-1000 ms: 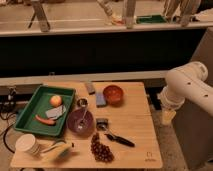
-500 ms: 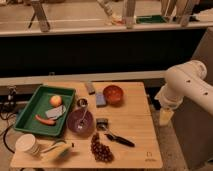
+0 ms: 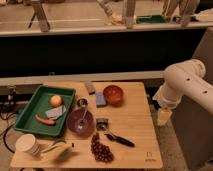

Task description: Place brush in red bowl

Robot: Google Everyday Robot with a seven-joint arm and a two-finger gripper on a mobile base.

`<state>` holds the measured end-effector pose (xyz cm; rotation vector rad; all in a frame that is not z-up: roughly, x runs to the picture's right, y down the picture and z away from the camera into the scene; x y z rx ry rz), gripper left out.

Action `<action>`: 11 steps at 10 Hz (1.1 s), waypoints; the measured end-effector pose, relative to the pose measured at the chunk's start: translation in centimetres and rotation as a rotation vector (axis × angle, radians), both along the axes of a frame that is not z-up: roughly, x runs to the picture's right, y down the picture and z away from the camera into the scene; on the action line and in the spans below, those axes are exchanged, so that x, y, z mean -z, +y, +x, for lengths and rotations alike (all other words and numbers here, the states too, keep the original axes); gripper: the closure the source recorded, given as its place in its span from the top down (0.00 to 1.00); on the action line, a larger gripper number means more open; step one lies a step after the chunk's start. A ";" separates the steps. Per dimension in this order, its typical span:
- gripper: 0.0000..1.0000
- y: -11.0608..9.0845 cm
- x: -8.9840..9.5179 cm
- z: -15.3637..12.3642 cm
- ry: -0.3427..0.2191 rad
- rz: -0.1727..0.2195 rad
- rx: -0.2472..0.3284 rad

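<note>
The brush [image 3: 116, 136] lies on the wooden table [image 3: 137, 117] near the front middle, greyish head toward the purple bowl, black handle pointing right and forward. The red bowl [image 3: 113, 94] stands behind it, toward the table's back, and nothing shows inside it. My gripper [image 3: 163, 116] hangs from the white arm [image 3: 182, 82] just off the table's right edge, well to the right of both the brush and the bowl, with nothing seen in it.
A dark purple bowl [image 3: 80, 121] sits left of the brush and a grape bunch [image 3: 100, 148] in front of it. A green tray [image 3: 34, 107] with an apple and a sausage is at the left. A blue sponge [image 3: 100, 98], a metal cup [image 3: 82, 103] and a white cup [image 3: 27, 145] also stand here.
The arm and gripper have shifted slightly left, toward the table's right edge. The things on the table have not moved.
</note>
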<state>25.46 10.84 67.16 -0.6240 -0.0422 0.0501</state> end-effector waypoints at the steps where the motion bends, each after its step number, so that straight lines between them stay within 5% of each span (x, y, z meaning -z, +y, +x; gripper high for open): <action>1: 0.80 0.1 0.1 -0.3 -0.005 -0.005 0.000; 11: 0.80 0.8 0.4 -2.9 -0.034 -0.057 -0.016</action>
